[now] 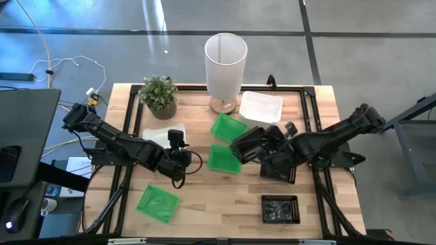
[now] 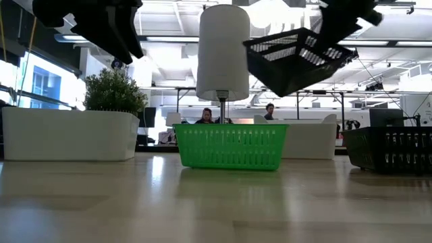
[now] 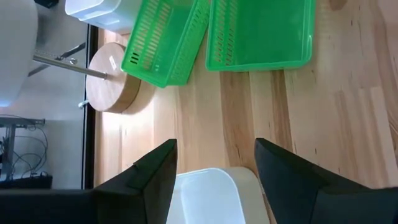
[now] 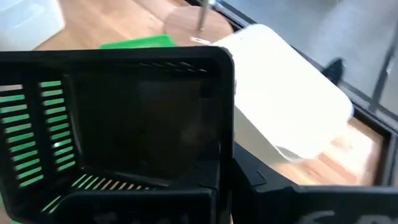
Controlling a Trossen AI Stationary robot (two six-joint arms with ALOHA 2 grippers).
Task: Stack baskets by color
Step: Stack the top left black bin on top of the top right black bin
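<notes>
A: A black basket (image 2: 297,57) (image 1: 240,146) is seen raised clear of the desk (image 1: 225,204), tilted, in the upper right of the low view. It is clamped by the right tool, fingers together on its rim, just right of centre in the high view.

B: And the left tool (image 1: 178,139) is spotted left of centre, fingers (image 3: 149,180) spread apart, nothing gripped. A white basket (image 3: 208,196) is caught right between them in the left wrist view.

A: Two green baskets (image 1: 227,127) (image 1: 223,158) are shown mid-frame from above, one over the other, near each other. A third green basket (image 1: 157,203) is found at lower left.

B: Another black basket (image 1: 280,208) is parked at lower right. A further white basket (image 1: 260,107) is placed in the upper middle, beside the tall white lamp (image 1: 225,62).

A: A potted plant (image 1: 160,95) is noted at upper left.
</notes>
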